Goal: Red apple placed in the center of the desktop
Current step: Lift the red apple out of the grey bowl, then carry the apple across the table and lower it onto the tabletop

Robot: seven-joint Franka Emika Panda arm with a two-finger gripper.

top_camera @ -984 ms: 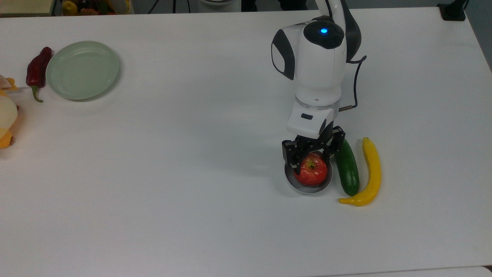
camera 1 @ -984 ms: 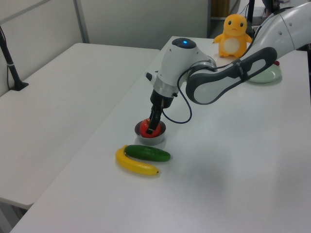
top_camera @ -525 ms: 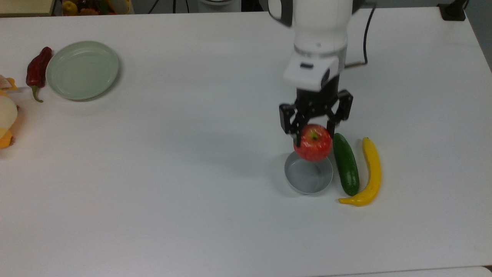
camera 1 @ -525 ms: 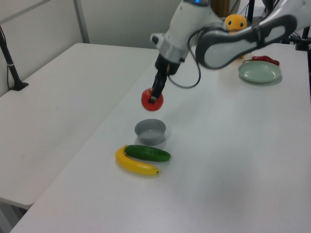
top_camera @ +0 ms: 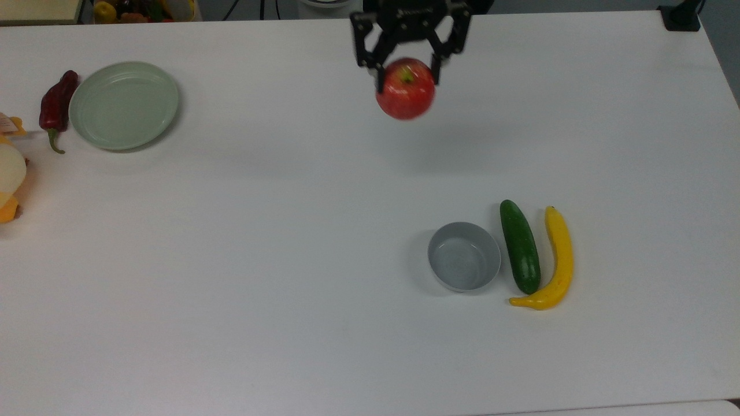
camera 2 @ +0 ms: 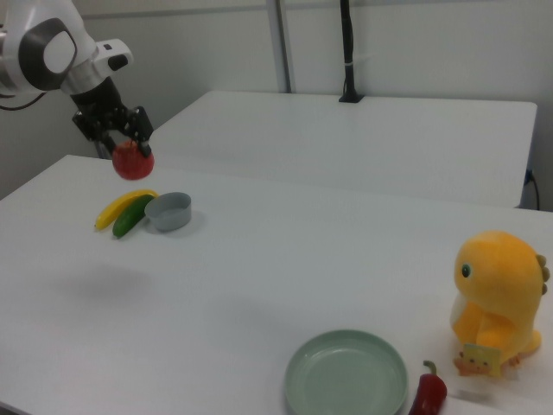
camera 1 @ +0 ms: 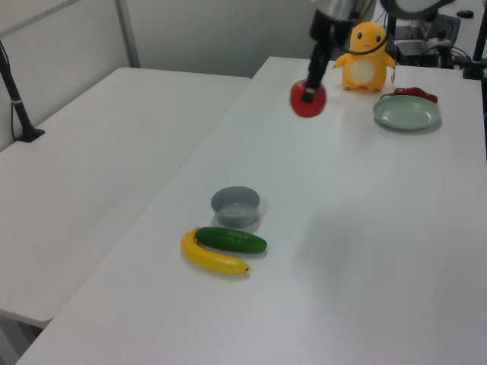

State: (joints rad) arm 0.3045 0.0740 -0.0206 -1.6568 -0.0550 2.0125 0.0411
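Top view, from its left: a green plate (top_camera: 124, 105) on the desk (top_camera: 277, 242), then the gripper (top_camera: 406, 65) clamped on the red apple (top_camera: 405, 88) hanging below its fingers, high above the desk; lower right sits a grey bowl (top_camera: 463, 256).

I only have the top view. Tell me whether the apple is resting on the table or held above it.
Observer: Held above. In the right view the apple hangs in the gripper, clear of the table and higher than the bowl.
Operator: Describe the thing cut off at the top view's left edge.
Observer: A yellow plush toy, standing upright near the plate and chili.
Operator: Report what lies past the bowl's side of the table.
Observer: The left view shows a second white table alongside.
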